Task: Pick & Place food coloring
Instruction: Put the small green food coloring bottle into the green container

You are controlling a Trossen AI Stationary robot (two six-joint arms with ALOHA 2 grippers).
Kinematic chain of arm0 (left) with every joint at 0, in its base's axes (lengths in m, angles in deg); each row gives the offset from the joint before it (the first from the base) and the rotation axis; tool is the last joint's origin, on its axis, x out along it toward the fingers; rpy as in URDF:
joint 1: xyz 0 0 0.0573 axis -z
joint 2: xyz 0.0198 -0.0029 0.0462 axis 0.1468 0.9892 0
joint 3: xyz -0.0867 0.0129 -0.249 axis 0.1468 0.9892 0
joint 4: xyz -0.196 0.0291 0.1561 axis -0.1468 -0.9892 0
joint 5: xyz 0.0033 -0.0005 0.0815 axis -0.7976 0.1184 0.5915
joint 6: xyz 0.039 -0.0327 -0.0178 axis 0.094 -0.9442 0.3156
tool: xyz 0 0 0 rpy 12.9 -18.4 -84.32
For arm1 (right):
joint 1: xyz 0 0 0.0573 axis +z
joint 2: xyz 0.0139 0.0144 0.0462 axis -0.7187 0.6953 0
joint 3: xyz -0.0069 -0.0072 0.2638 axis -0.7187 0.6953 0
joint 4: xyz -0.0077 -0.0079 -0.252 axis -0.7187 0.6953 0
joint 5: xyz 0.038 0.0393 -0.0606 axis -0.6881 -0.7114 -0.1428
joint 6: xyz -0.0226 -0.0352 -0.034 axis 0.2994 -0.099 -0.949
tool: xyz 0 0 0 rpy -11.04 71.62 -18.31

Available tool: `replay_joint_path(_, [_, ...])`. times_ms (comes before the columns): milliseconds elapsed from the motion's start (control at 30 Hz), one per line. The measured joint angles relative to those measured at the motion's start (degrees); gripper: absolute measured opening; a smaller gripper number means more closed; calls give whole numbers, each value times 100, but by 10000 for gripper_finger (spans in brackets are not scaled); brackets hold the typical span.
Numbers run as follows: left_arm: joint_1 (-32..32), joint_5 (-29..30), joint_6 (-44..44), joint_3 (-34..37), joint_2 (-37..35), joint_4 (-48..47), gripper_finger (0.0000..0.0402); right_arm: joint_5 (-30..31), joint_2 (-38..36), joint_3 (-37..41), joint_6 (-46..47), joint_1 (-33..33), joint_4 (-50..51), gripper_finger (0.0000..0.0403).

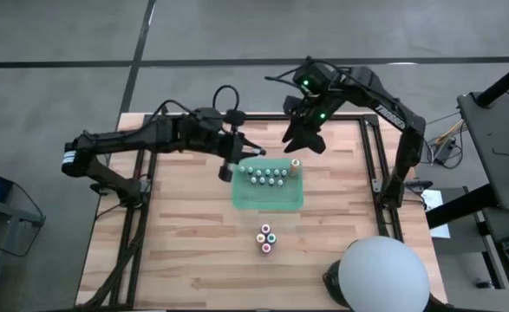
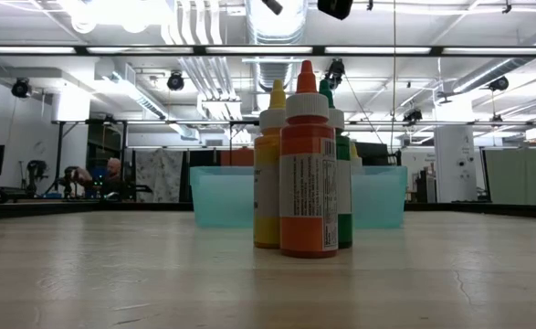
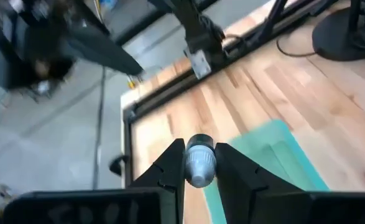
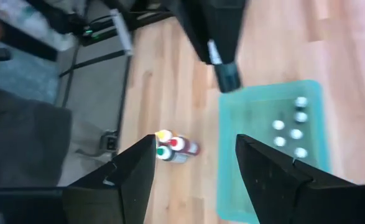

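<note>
A pale green tray sits mid-table and holds several small white-capped food coloring bottles and an orange-topped one. Nearer the front edge, a cluster of colour-topped bottles stands upright on the wood; the low view shows the orange one in front, with yellow and green beside it. My left gripper hovers at the tray's back edge, shut on a small pale-capped bottle. My right gripper hangs open above the tray's far side, holding nothing. My left gripper pinches the small bottle between its two fingers, and the dark body end sticks out past the fingertips. The fingers slant down from the table's left side. The bottle is lifted clear, above the tray's back edge.
A white dome on a dark base stands at the near right corner. Dark frame rails run along the table's left and right sides. Bare wood lies left and right of the bottle cluster. A person sits in the room far behind.
</note>
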Motion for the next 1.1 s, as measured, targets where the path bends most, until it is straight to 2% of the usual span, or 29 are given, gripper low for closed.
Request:
replay_joint_path(333, [-269,-2,-836,-19,153,-1010,48,1326,-60,0,-46,-184,4,214])
replay_joint_path(500, [-292,-9,-1088,-16,435,-1259,48,1489,-60,0,-87,-203,3,215])
replay_joint_path(1100, [-294,-41,-1249,-5,1449,-2190,48,1491,-60,0,-322,-228,23,215])
